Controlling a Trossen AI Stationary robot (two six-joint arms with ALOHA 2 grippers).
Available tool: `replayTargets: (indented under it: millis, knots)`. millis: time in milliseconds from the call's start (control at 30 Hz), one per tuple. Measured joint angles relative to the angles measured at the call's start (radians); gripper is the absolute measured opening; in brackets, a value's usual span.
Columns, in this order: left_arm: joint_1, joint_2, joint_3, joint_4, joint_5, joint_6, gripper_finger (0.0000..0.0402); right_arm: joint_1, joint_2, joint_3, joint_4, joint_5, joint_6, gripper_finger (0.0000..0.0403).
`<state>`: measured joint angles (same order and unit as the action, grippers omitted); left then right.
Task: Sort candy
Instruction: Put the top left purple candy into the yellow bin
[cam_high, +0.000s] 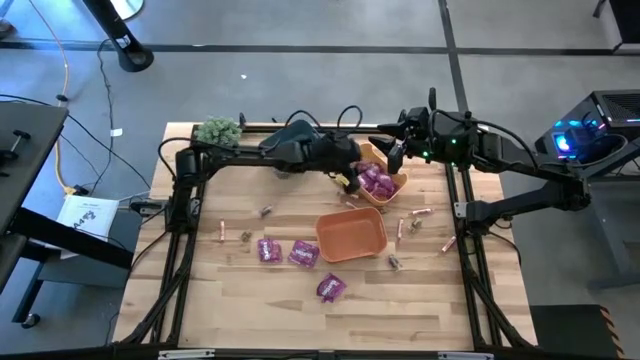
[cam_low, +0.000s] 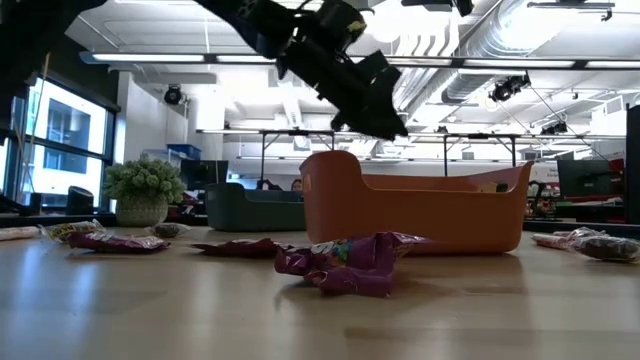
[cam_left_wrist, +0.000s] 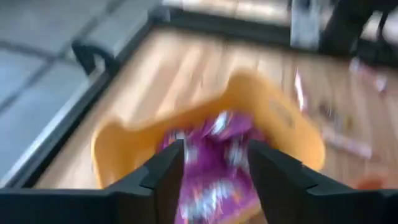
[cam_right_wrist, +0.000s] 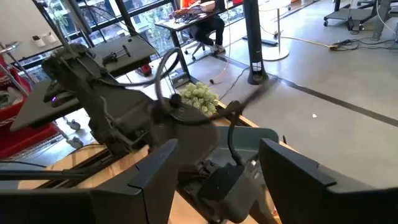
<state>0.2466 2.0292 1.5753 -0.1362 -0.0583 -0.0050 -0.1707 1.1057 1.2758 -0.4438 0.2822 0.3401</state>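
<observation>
Loose magenta packets (cam_high: 271, 250): three are seen lying on the table at 7 o'clock of the orange bin (cam_high: 352, 235), not yet sorted.
Left gripper (cam_high: 352, 180): it is held above the yellow bin (cam_high: 399, 186); in the left wrist view its fingers (cam_left_wrist: 163, 177) are parted around a magenta packet (cam_left_wrist: 214, 174), judged a drop into that bin.
Yellow bin: magenta packets are piled inside, so like is kept with like.
Right gripper (cam_high: 395, 152): it is parked at 12 o'clock of the yellow bin, fingers spread, nothing held.
Pink sticks (cam_high: 418, 214): these are scattered at 3 o'clock of the orange bin.
</observation>
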Motion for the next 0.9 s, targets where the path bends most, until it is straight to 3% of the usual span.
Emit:
replayTargets:
  millis: [200, 333, 500, 667, 800, 900]
  knots:
    - [-0.005, -0.105, 0.005, -0.397, 0.123, 0.001, 0.0207, 0.0, 0.0, 0.0, -0.013, 0.0, -0.009, 0.0216]
    - [-0.067, -0.22, -0.077, -0.485, 0.12, 0.037, 0.0209, 0.0, 0.001, 0.0, -0.044, 0.001, -0.007, 0.0216]
    - [-0.169, -0.443, -0.324, -0.496, 0.077, 0.031, 0.0209, 0.0, 0.011, 0.0, -0.077, 0.002, 0.0, 0.0216]
    - [-0.277, -0.673, -0.649, -0.511, 0.067, -0.166, 0.0209, 0.0, 0.035, -0.001, -0.086, 0.001, 0.0, 0.0216]
    - [-0.38, -0.77, -0.825, -0.492, 0.057, -0.325, 0.0209, 0.0, 0.063, -0.001, -0.09, 0.001, 0.0, 0.0216]
    - [-0.435, -0.774, -0.896, -0.448, 0.021, -0.39, 0.0209, 0.0, 0.089, -0.001, -0.091, 0.001, -0.005, 0.0216]
